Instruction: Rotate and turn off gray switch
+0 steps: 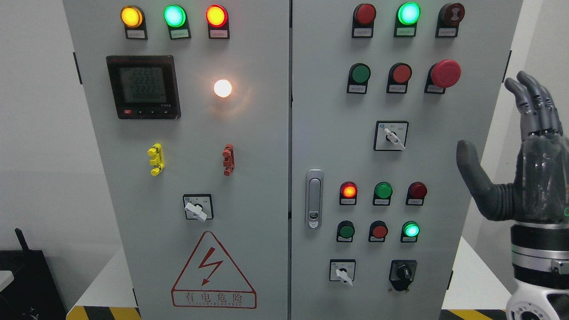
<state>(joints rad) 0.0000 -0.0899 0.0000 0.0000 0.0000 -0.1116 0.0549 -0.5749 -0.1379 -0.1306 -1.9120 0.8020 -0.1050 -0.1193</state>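
Robot hand up beside the control cabinet

The right hand (pixel 520 164) is spread wide, holding nothing, right of the gray switch (pixel 391 136), not touching it.

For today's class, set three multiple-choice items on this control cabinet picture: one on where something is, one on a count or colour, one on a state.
1. Where is the robot hand?
A. At the right edge, beside the cabinet
B. On the door latch
C. Over the digital meter

2. How many lamps run along the top of the left door?
A. Two
B. Three
C. Five

3. What state is the robot hand in?
A. Closed on a switch
B. Open, holding nothing
C. Pressing the big red mushroom button

Answers:
1 A: it stands at the right, off the panel, far from the door latch and digital meter.
2 B: a yellow lamp, a green lamp and a red lamp.
3 B: its fingers are extended upward with the thumb spread, touching no control; the red mushroom button is untouched.
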